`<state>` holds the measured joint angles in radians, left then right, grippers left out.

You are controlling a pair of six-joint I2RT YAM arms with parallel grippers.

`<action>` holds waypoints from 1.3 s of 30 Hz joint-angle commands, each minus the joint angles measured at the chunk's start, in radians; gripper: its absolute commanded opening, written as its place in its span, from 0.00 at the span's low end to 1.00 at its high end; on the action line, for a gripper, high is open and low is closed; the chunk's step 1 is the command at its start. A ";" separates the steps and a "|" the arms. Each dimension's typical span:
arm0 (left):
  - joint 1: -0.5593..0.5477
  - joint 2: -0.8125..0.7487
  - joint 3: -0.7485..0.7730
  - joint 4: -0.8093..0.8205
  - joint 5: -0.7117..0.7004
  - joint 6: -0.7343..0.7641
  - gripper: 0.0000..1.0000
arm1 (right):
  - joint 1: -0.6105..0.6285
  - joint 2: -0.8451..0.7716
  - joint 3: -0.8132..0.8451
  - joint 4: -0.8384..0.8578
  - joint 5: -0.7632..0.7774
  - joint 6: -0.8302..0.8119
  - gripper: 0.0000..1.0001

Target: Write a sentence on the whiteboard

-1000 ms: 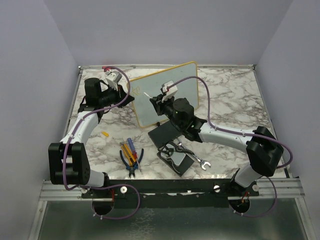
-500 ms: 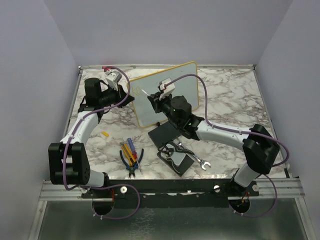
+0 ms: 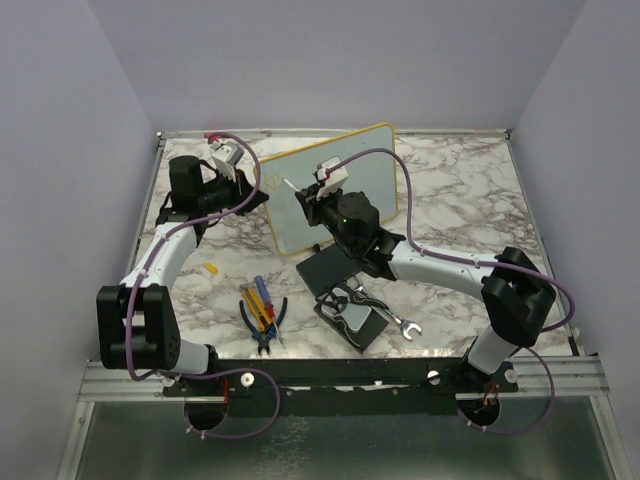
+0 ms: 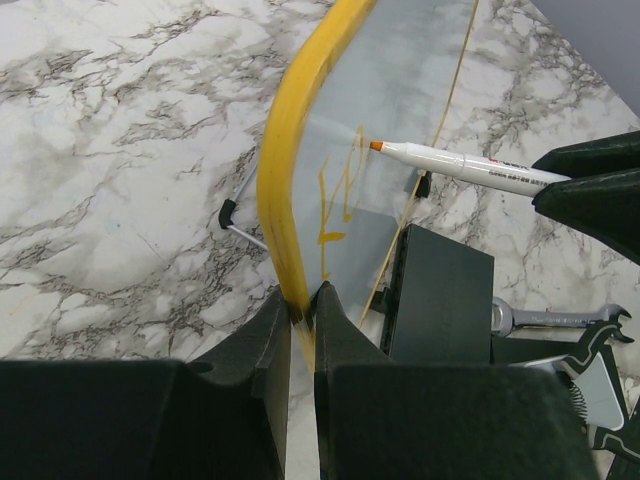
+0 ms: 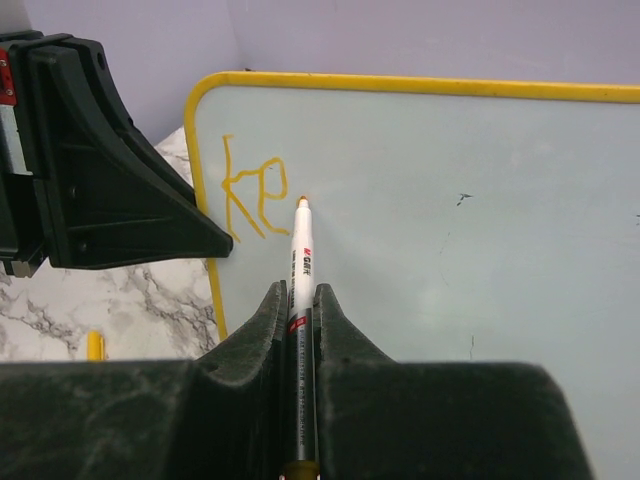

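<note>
We see the whiteboard (image 3: 375, 190) standing on its long edge at the far middle of the marble surface (image 3: 460, 190), its face turned toward the near right. It is a glossy white panel with a thin yellow frame and rounded corners, and one small black foot shows at its lower edge. Of the sentence (image 5: 250, 200) only two yellow-orange letters, "ke", are written, high in the board's left corner.

The left claw (image 4: 302, 300) is closed tight on the yellow frame at the board's left edge. The right claw (image 5: 297, 300) is clamped shut around a white marker (image 5: 298, 260), whose orange tip sits just right of the "e". We cannot tell whether the tip touches the board. The marker's barrel carries red print too small for us to read. A flat black pad (image 3: 330, 268) lies just near of the board.
</note>
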<state>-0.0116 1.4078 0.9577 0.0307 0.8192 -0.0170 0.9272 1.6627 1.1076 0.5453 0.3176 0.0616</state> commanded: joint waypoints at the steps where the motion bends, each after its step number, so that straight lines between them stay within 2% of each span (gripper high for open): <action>1: -0.025 0.013 -0.007 -0.077 -0.020 0.048 0.00 | -0.009 0.018 0.020 -0.011 0.062 0.005 0.01; 39: -0.025 0.010 -0.008 -0.078 -0.020 0.049 0.00 | -0.028 0.010 0.044 0.011 0.074 -0.003 0.01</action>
<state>-0.0132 1.4078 0.9581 0.0311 0.8173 -0.0166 0.9161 1.6627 1.1126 0.5457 0.3470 0.0761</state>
